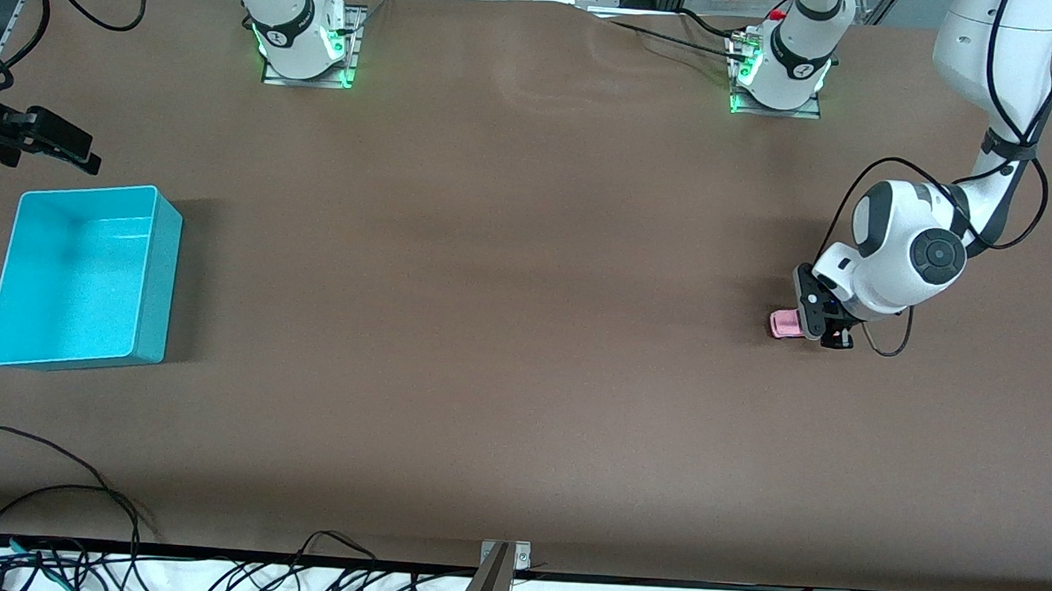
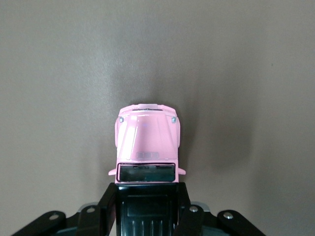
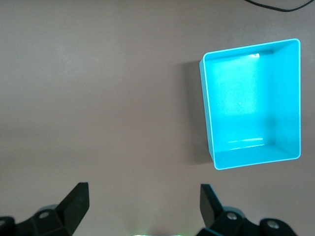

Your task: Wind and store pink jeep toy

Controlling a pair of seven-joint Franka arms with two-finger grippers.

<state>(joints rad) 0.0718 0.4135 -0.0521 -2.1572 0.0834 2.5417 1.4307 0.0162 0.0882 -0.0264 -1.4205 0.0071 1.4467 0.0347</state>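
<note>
The pink jeep toy (image 1: 786,323) sits low at the table toward the left arm's end. In the left wrist view its pink hood (image 2: 146,142) points away from the gripper and its black roof lies between the fingers. My left gripper (image 1: 822,324) (image 2: 147,196) is shut on the jeep's roof section, one black finger (image 2: 107,206) pressed on each side. My right gripper (image 1: 53,143) hangs in the air beside the turquoise bin (image 1: 159,271). Its fingers are wide open and empty in the right wrist view (image 3: 145,196).
The turquoise bin is open-topped and empty, at the right arm's end of the table; it also shows in the right wrist view (image 3: 288,98). Cables lie along the table edge nearest the front camera (image 1: 82,498). A bracket (image 1: 504,557) sits mid-edge.
</note>
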